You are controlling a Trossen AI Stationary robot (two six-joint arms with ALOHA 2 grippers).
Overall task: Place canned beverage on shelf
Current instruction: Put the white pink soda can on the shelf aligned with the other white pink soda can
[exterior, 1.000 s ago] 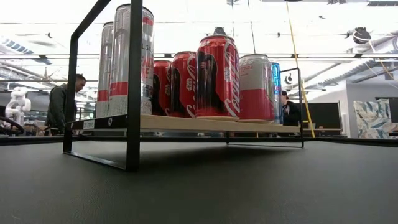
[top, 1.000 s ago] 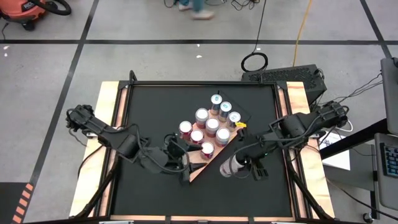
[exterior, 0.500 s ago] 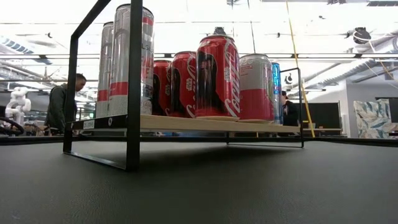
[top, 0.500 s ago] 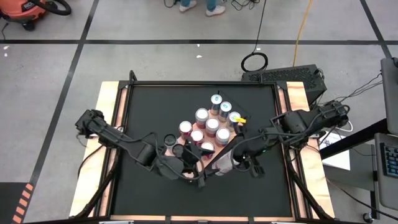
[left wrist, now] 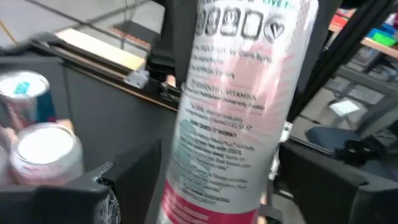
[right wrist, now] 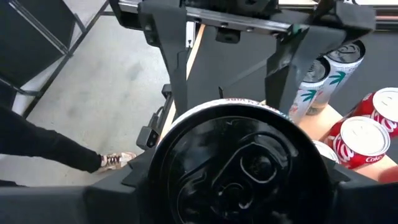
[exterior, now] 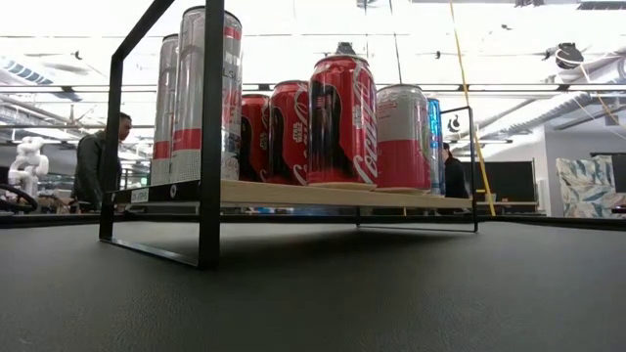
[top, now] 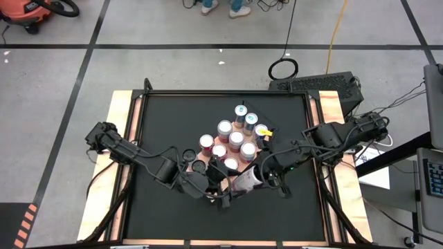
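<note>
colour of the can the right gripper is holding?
Pink and white can, black lid; left wrist view shows it best.

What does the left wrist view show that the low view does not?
Only the left wrist view: a pink-and-white slim can lying between the left gripper's open fingers, with the right arm behind it. Only the low view: the shelf's black frame side-on, the red cola cans and people in the room beyond. Both: cans standing on the shelf.

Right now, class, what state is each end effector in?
Left end effector: open, its fingers either side of the pink can, not gripping it.
Right end effector: closed on that pink can.
</note>
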